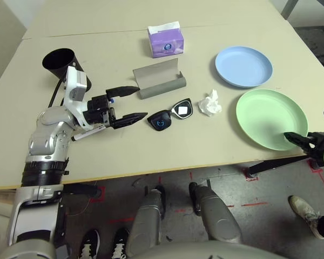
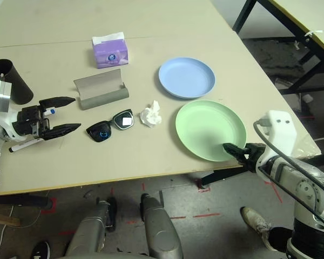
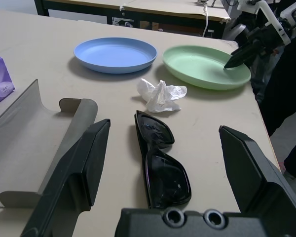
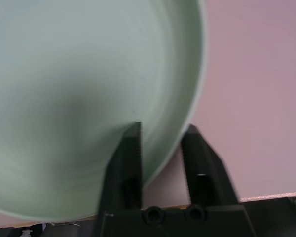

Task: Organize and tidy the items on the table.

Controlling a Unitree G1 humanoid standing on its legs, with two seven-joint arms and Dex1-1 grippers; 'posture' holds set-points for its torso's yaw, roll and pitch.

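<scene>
Right fingers (image 4: pixel 160 148) are closing around the green plate (image 4: pixel 64 74) rim; left fingers (image 1: pixel 130 103) spread wide toward the crosswise sunglasses (image 1: pixel 170 115).

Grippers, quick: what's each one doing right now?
Left gripper: open, holding nothing, beside the black plastic sunglasses.
Right gripper: closing on the rim of the round green plate.

Black cup (image 2: pixel 8 80) cut by frame edge; marker (image 1: pixel 89 134) mostly hidden under left gripper (image 1: pixel 135 103)
</scene>
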